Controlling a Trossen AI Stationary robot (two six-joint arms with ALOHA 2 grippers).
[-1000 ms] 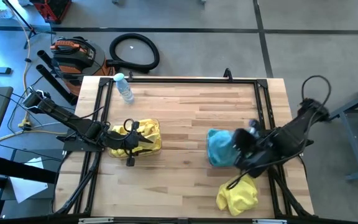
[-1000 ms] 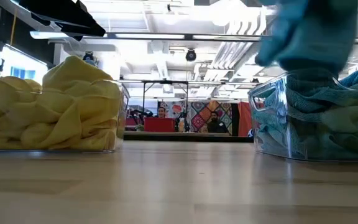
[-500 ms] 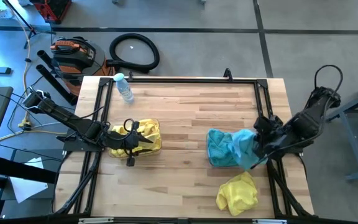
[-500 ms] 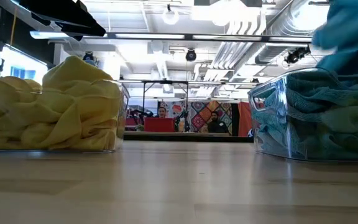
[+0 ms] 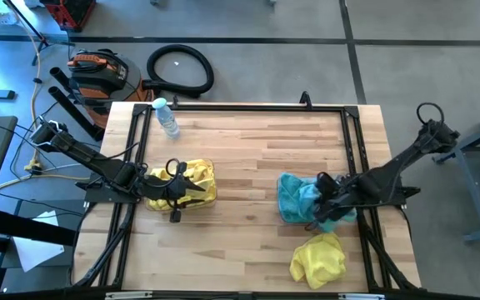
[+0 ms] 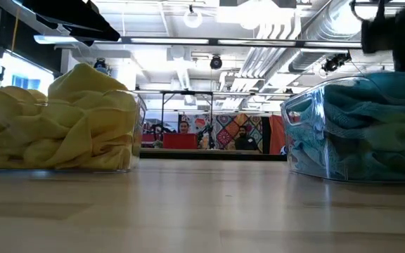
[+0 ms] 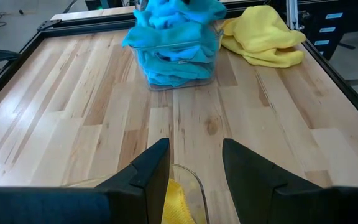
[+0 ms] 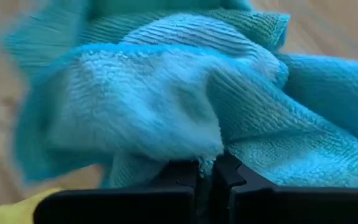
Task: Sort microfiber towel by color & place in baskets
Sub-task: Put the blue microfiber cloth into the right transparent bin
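My right gripper [image 5: 322,198] is pinched together on a teal towel [image 8: 166,99], which bunches just ahead of my fingertips over the basket of teal towels [image 5: 294,200]. Some loose yellow towels [image 5: 317,258] lie on the table [image 5: 257,142] just beside that basket. My left gripper [image 7: 194,162] hangs with fingers apart, holding nothing, right above the basket of yellow towels [image 5: 192,185]
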